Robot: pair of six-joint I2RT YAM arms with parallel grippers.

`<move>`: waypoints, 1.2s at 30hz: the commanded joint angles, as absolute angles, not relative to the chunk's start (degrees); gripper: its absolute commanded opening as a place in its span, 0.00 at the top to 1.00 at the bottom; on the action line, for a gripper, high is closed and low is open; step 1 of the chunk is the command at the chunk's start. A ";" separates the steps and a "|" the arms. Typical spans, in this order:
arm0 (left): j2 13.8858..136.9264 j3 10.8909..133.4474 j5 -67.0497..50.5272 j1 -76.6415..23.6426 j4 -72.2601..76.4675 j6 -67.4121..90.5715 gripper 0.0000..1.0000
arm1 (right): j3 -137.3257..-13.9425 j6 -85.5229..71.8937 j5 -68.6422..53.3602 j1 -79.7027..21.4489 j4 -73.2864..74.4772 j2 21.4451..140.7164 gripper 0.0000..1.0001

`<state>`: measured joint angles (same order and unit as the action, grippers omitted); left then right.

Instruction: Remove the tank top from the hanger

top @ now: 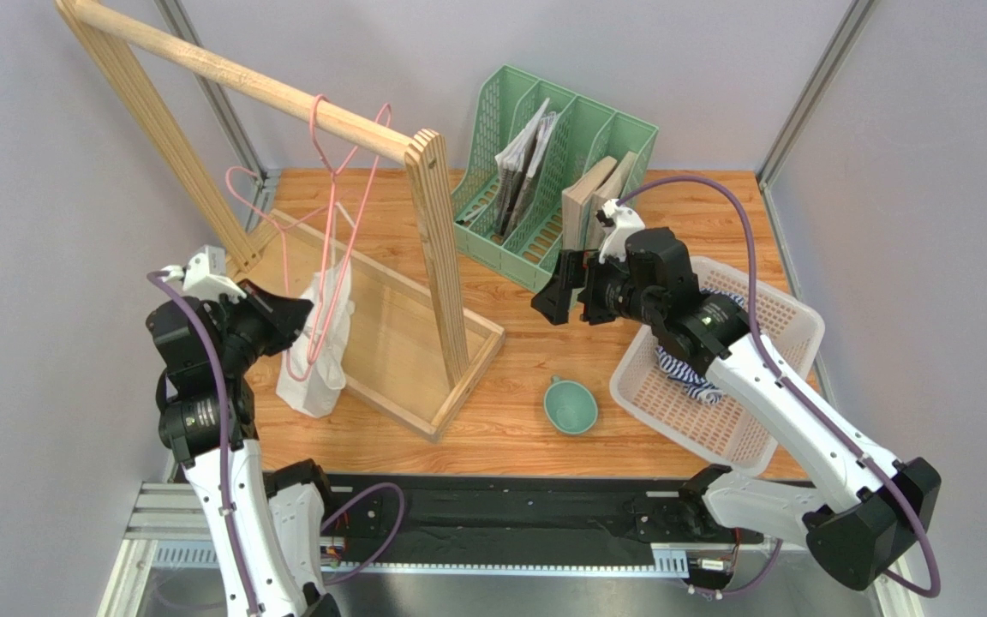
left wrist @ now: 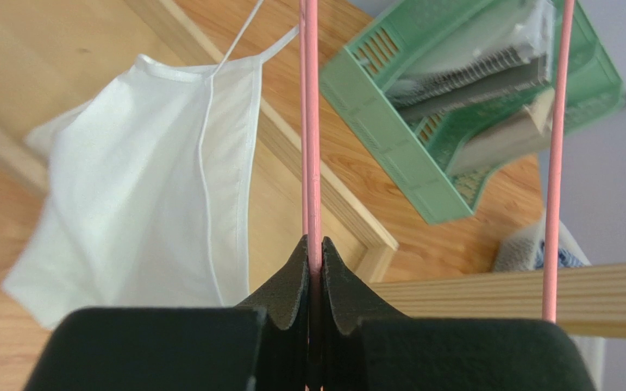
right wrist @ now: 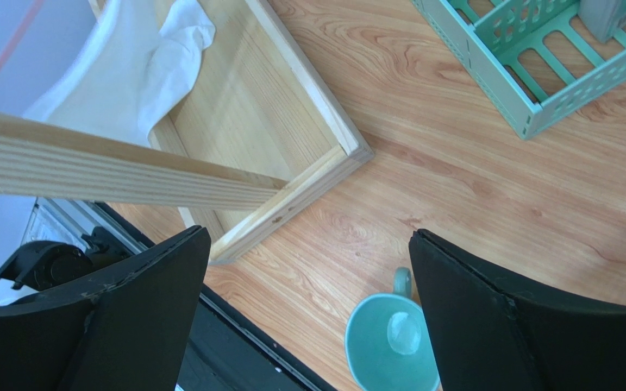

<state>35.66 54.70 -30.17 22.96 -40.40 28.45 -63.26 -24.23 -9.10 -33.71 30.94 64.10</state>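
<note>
Your left gripper [left wrist: 314, 248] has its fingers pinched tight on a rod of the pink hanger [left wrist: 311, 122]. Just beside it the white tank top [left wrist: 137, 204] hangs by its thin straps, not yet off. Your right gripper [right wrist: 308, 244] is spread wide and empty above the cup [right wrist: 390, 342], well apart from the cloth. It likely needs to come across, grasp the top and slip the straps free.

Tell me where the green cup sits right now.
In the top view the green cup stands on the table right of centre, between the wooden rack's base and the white basket.
</note>
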 commanded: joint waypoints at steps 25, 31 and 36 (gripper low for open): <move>32.79 38.32 -53.78 13.89 -27.25 34.27 1.00 | -85.42 -18.46 -24.34 -35.06 5.00 102.29 0.40; 30.76 38.41 -55.28 13.80 -28.47 34.37 1.00 | -90.87 -13.54 -18.64 -39.99 9.58 107.22 0.39; 30.15 38.85 -55.55 13.80 -30.67 33.05 1.00 | -91.67 -14.06 -17.49 -40.34 9.49 109.51 0.44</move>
